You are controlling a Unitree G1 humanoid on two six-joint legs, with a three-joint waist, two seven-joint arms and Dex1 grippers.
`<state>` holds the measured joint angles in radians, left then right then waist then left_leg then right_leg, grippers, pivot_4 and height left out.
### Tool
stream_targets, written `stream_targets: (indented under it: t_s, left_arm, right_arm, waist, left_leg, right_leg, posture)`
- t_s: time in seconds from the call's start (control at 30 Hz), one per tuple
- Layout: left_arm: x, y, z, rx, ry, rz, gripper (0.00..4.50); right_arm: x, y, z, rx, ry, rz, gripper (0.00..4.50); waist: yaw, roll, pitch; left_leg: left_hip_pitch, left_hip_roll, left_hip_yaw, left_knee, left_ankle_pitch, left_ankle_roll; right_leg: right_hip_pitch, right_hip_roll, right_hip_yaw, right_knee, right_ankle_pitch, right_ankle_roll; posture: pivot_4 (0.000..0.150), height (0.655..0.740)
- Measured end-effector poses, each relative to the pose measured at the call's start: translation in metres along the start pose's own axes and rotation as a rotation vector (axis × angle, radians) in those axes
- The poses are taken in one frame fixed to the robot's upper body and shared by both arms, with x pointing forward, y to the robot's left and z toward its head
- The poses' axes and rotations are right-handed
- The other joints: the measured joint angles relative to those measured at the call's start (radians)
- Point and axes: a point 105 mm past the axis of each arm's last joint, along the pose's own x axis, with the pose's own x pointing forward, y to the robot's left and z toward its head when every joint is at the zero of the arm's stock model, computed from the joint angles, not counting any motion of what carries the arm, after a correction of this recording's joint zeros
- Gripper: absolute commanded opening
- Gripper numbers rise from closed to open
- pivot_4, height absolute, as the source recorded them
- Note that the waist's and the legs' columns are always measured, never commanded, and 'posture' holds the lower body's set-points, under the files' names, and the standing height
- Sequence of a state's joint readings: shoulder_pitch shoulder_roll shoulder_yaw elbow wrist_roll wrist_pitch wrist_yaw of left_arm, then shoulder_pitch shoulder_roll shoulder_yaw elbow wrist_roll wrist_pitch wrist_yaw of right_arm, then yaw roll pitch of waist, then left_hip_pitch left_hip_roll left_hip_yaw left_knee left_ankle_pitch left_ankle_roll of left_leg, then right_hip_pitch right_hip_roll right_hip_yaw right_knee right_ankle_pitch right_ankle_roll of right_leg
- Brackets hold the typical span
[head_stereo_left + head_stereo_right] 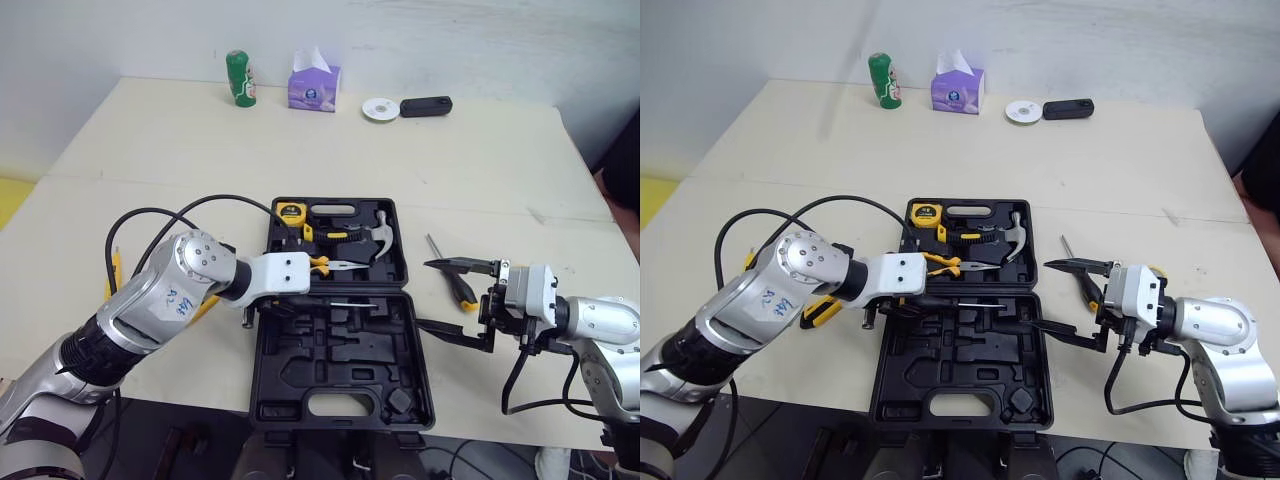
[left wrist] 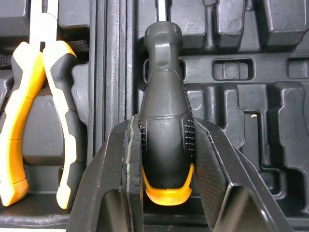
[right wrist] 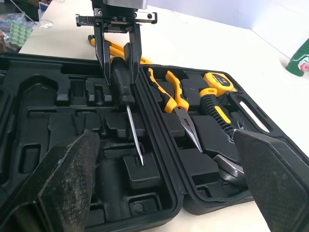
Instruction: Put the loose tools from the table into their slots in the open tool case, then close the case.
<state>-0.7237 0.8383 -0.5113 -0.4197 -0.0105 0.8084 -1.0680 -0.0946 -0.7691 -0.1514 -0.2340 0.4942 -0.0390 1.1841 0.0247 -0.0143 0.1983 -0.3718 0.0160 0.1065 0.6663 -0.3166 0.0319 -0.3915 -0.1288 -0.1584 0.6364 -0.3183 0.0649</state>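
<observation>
The black tool case (image 1: 420, 400) lies open in the middle of the table. Its far half holds a tape measure (image 1: 291, 212), a hammer (image 1: 378, 238) and yellow-handled pliers (image 1: 335, 264). My left gripper (image 2: 166, 123) is shut on the black handle of a screwdriver (image 3: 126, 89) over the near half, close to the hinge; the shaft (image 1: 975, 303) points right, its tip down at the moulded slots. My right gripper (image 1: 423, 294) hangs open beside the case's right edge, holding nothing. Another screwdriver (image 1: 460, 288) with a yellow and black handle lies on the table under it.
A yellow and black tool (image 1: 820, 310) lies left of the case, beneath my left arm. At the table's far edge stand a green can (image 1: 239, 78), a purple tissue box (image 1: 314, 85), a white disc (image 1: 380, 108) and a black device (image 1: 426, 105).
</observation>
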Motion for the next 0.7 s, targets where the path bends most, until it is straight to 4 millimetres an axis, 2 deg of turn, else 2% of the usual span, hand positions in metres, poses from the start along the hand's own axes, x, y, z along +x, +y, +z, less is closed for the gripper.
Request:
stream_targets:
  t_s: [0.6, 0.63, 0.7]
  left_arm:
    - [0.006, 0.002, 0.001, 0.054, 0.008, 0.035, 1.05]
    - [0.006, 0.002, 0.001, 0.054, 0.007, 0.036, 2.07]
    - [0.006, 0.004, 0.003, 0.054, 0.000, 0.054, 2.87]
  right_arm:
    - [0.016, 0.004, -0.001, -0.013, -0.031, 0.029, 4.50]
    - [0.016, 0.004, -0.001, -0.013, -0.031, 0.029, 4.50]
    - [0.016, 0.004, 0.000, -0.016, -0.032, 0.029, 4.50]
  waist:
    - [0.003, 0.000, 0.000]
    - [0.003, 0.000, 0.000]
    - [0.002, 0.000, 0.000]
  left_leg:
    - [0.002, -0.001, -0.001, 0.003, 0.001, 0.001]
    - [0.002, -0.001, -0.001, 0.003, 0.001, 0.001]
    - [0.002, -0.001, -0.001, 0.003, 0.001, 0.001]
  right_leg:
    - [0.002, -0.001, 0.000, 0.000, 0.000, 0.001]
    - [0.002, -0.001, 0.000, 0.000, 0.000, 0.001]
    - [0.003, -0.001, 0.000, -0.001, 0.000, 0.001]
  posture:
    - [0.150, 0.7400]
    - [0.150, 0.7400]
    - [0.150, 0.7400]
